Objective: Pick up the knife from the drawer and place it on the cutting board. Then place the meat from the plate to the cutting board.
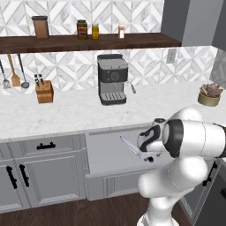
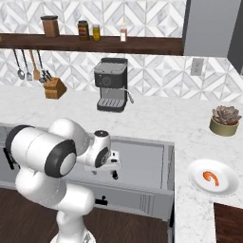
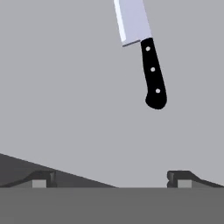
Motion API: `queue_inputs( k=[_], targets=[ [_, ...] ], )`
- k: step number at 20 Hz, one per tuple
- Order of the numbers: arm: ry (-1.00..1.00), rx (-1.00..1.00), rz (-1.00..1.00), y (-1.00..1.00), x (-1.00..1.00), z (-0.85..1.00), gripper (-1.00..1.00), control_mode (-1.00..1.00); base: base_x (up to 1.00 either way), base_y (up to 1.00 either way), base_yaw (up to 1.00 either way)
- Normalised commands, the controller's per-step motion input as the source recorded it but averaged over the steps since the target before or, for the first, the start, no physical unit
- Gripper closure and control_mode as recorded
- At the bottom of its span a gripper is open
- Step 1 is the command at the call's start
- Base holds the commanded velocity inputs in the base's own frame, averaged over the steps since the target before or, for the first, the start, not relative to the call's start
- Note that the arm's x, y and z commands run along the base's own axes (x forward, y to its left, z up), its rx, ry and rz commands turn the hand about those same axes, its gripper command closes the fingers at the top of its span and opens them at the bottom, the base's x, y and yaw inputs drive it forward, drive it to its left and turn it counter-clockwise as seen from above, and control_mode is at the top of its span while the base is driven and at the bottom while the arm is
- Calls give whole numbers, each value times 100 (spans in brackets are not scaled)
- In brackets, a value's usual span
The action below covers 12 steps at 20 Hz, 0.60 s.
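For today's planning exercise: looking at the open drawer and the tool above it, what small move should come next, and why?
Probably shift the tool toward the knife's black handle and lower it. The jaws stand open and hold nothing, the knife lies flat in the drawer, and in the hand view its handle sits ahead, off-centre from the fingertips.

Glossy silver metal knife [image 3: 141, 48] blade, black riveted handle — matt grey drawer [image 3: 65, 109] floor.

Readable text: none in any view.
Jars [image 1: 82, 29] on shelf: labels too blurred to read.
Coffee machine [image 1: 112, 78]: round dial at 12 o'clock on its front, no legible marking.
Knife [image 3: 146, 52] handle: three pale rivets, no brand.
Wall outlet [image 2: 197, 66]: blank.
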Motion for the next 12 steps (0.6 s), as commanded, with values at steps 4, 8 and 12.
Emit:
queue_inputs(
  k=[4,8,12],
  targets=[
    [2,2,12,-18,50,-1,-100,-100,0,0,0],
    [6,0,8,-1,32,-25,-100,-100,0,0,0],
    [2,0,6,0,20,-21,-100,-100,0,0,0]
  ],
)
